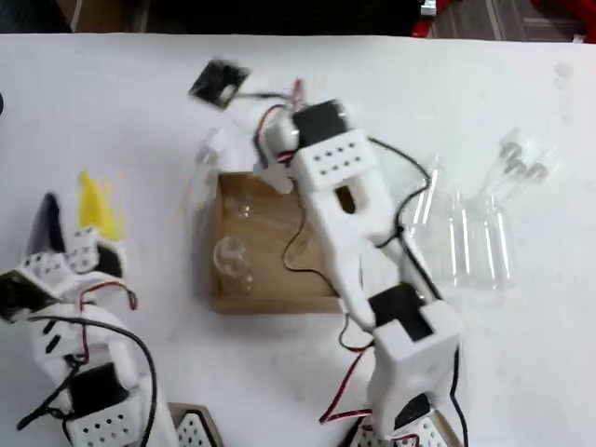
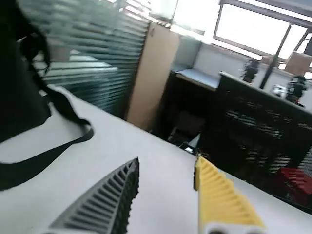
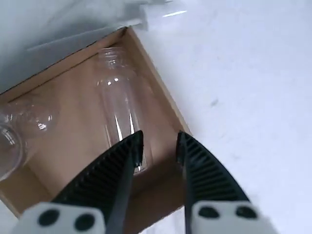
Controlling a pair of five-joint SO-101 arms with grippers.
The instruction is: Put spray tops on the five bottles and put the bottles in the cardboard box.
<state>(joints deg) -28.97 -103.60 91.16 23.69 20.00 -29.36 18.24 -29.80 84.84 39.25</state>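
While my left gripper (image 2: 165, 195) sits parted and empty near the table's left edge, the cardboard box (image 1: 270, 300) lies mid-table with a bottle (image 3: 119, 107) on its side inside, neck bare. My right gripper (image 3: 158, 141) hangs over the box's edge, fingers slightly apart, gripping nothing. The other bottles (image 1: 475, 244) lie toward the right edge, long axes running near-to-far, so I judge the right arm nearer.

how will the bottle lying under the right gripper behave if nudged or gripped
The bottle lies on its side and looks round, so a nudge would probably roll it against the cardboard box wall. It looks empty, so likely light. Its glossy surface may slip in the right gripper.
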